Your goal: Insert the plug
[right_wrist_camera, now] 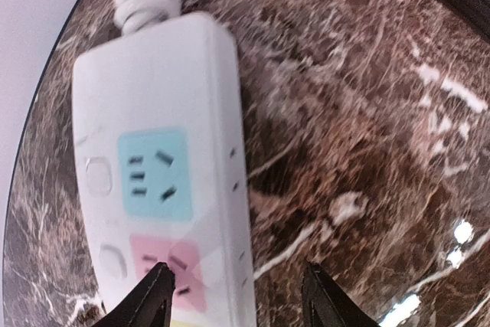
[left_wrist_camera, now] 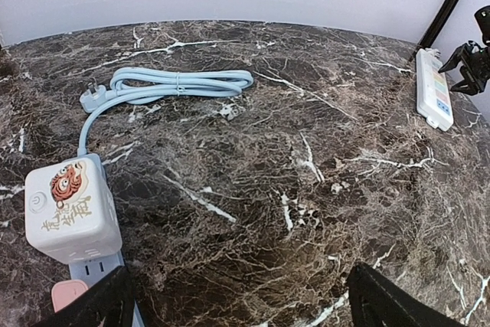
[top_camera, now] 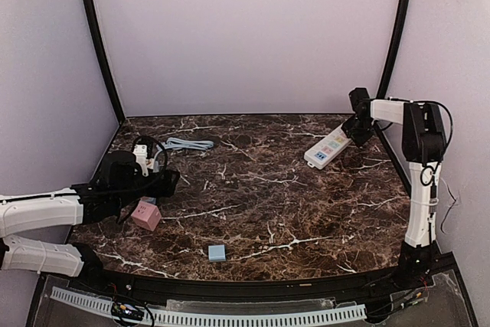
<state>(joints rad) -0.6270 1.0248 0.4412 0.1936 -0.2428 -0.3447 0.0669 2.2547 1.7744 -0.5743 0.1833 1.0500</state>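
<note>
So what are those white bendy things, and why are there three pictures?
They are two robot arms fixed at the near edge of a dark marble table. Each ends in a pinching part with two jaws. The big picture comes from a camera above and behind them. The other two come from small cameras on the wrists, so you look along each arm's own jaws.

The left gripper hangs open above a white cube socket with a tiger sticker. The blue cable of the power strip under the cube lies bundled, with the plug free on the table. The right gripper is open over a white power strip with coloured sockets. A pink block and a small blue block lie nearby. Neither arm holds anything.
</note>
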